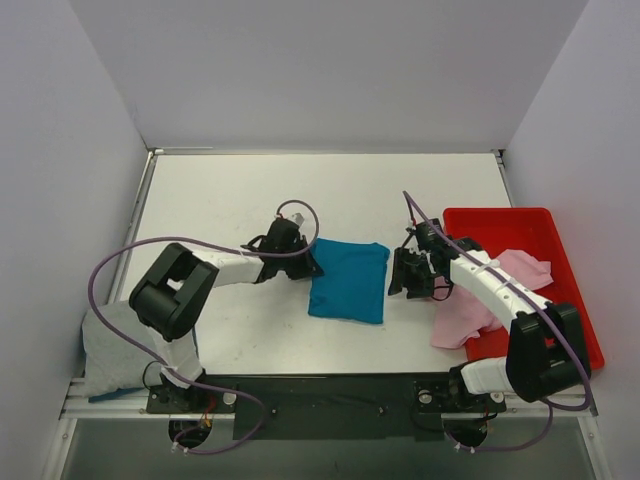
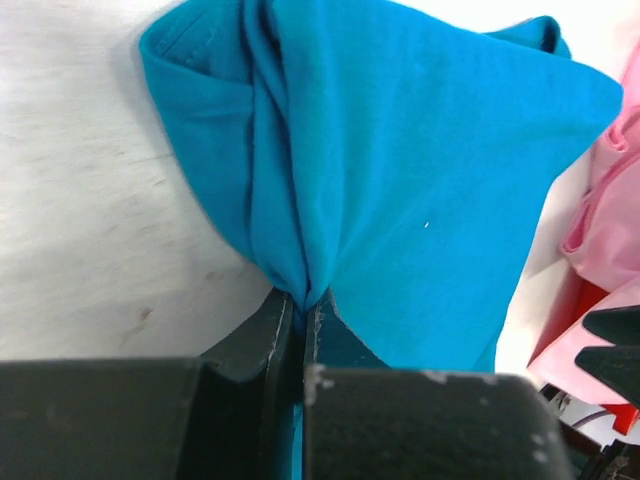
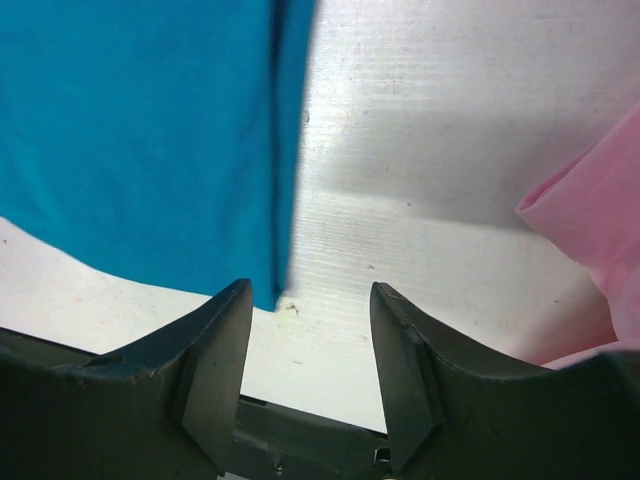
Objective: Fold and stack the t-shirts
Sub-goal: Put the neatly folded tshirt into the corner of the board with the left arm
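White table (image 1: 250,190), red plastic tray (image 1: 520,228) at its right side

The teal tee (image 1: 348,280) lies folded to a rough rectangle in the middle of the table (image 1: 240,200). Its left edge is bunched into a peak where my left gripper (image 2: 303,300) pinches it. The pink tee (image 1: 449,330) sprawls crumpled, half over the red tray (image 1: 560,225)'s near-left rim. The grey tee (image 1: 112,345) sits rumpled at the near-left corner, perhaps overhanging.

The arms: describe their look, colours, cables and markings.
Both the left arm and the right arm have chunky black joints and white links. A purple cable loops along each. The right arm's elbow bears a red mark. The fingers are black wedges, chipped pale at the edges.
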You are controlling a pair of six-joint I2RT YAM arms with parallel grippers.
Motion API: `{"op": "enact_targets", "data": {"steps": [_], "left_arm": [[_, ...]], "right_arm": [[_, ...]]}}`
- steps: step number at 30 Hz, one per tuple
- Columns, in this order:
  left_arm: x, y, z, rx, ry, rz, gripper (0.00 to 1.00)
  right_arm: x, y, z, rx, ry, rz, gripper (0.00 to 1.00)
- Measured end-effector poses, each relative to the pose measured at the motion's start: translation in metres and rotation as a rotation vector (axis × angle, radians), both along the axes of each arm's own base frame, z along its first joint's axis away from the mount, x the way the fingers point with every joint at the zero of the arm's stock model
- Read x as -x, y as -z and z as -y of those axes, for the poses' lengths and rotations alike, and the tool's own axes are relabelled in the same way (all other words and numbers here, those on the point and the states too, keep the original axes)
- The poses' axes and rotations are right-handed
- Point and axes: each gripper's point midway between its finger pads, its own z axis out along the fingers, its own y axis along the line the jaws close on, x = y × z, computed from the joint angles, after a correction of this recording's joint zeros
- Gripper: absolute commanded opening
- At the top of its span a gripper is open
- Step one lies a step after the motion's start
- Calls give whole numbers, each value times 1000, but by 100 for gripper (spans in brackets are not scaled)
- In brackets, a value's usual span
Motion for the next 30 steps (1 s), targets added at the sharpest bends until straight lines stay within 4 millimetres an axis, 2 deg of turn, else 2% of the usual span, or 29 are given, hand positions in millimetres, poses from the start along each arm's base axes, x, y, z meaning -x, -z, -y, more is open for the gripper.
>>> {"op": "enact_targets", "data": {"steps": [3,6,7,10,14,15,17,22,25,30], "left_arm": [[-5,-8,-22,-104,25,-6,0],[-19,-28,-50,-209,49,18,0],[-23,-36,-60,-249,58,33,0],[-26,-56,-93,-371,91,61,0],[1,-69,-130,-493,168,58,0],[9,-73,-140,-522,186,61,0],[21,-83,-160,-574,214,75,0],[31,-112,-209,-671,240,138,0],[40,-118,-233,-733,259,136,0],[61,-127,-256,-799,318,115,0]], "right_arm": [[0,0,1,5,-13,6,47],[-2,-1,2,12,-29,13,50],[-4,-2,1,12,-33,18,62],[-10,-6,0,10,-50,45,76],[-14,-8,-5,13,-91,76,85],[-13,-8,-8,14,-107,81,94],[-12,-9,-14,12,-139,93,99],[-12,-10,-33,17,-224,131,100],[-14,-12,-40,24,-253,158,100],[-20,-15,-49,20,-287,191,100]]}}
